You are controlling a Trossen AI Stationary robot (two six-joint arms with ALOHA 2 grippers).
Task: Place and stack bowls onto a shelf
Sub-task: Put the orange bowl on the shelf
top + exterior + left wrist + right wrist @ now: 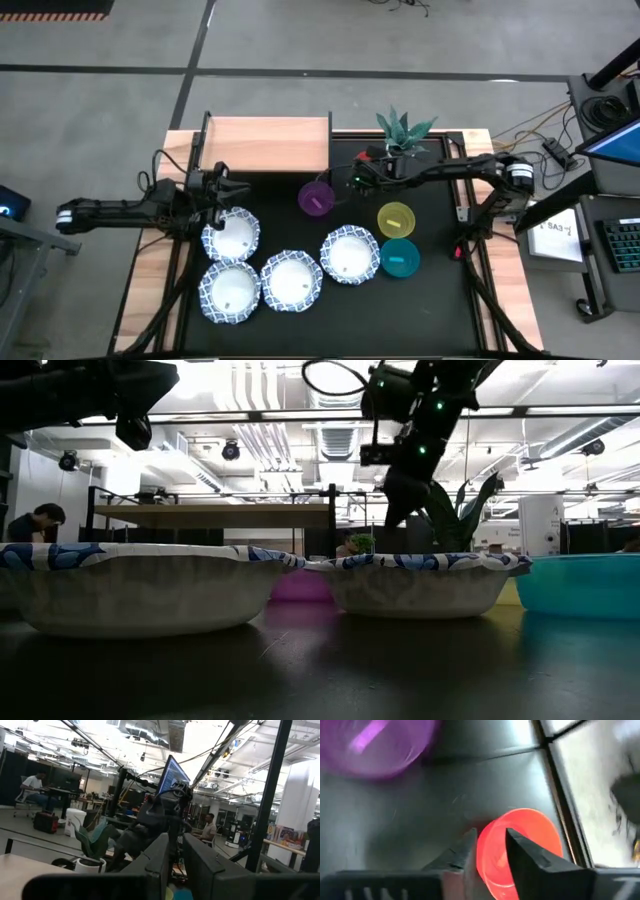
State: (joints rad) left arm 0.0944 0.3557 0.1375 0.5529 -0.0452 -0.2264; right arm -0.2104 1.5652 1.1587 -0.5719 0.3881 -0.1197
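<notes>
My right gripper (490,852) is open and empty above the red bowl (520,845), which stands on the black mat near the purple bowl (317,198); in the high view it sits at the mat's far middle (358,180). My left gripper (238,185) is raised by the shelf's near left leg, over the far left white bowl (231,235). Its fingers stand a narrow gap apart (176,860) and hold nothing. The light-wood shelf (265,145) stands at the far left. Three more white bowls (291,280) rest on their bases on the mat, as do the yellow bowl (396,218) and the teal bowl (399,258). My right gripper does not yet hold the red bowl; its fingers are apart above it. The fingers come from above. The bowl rests on the mat near its far edge.
A small white pot with a green spiky plant (403,135) stands at the mat's far edge, close behind my right gripper. The black mat (440,300) covers most of the table. People sit in the room beyond the table (35,785).
</notes>
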